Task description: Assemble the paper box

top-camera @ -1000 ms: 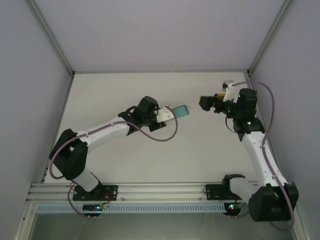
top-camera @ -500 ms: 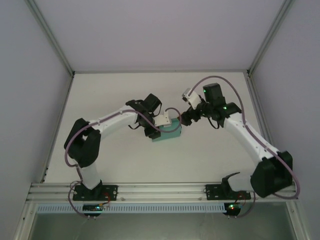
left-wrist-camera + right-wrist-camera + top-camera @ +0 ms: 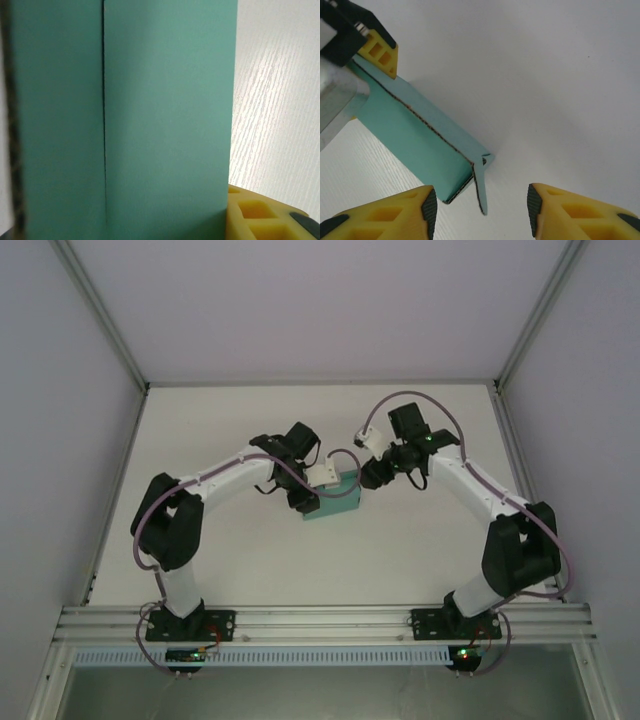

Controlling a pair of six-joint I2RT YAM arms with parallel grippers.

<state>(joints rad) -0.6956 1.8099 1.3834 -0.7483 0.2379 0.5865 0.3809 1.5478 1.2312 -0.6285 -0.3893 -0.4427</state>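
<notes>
Soft even light, blurry close-ups

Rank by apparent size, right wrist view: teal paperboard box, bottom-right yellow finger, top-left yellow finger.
1. teal paperboard box
2. bottom-right yellow finger, enlarged by nearness to the camera
3. top-left yellow finger

White tabletop (image 3: 250,570), pale lilac enclosure walls (image 3: 320,300), aluminium corner posts (image 3: 100,315), slotted rail (image 3: 330,618) along near edge, seemingly soft even light
</notes>
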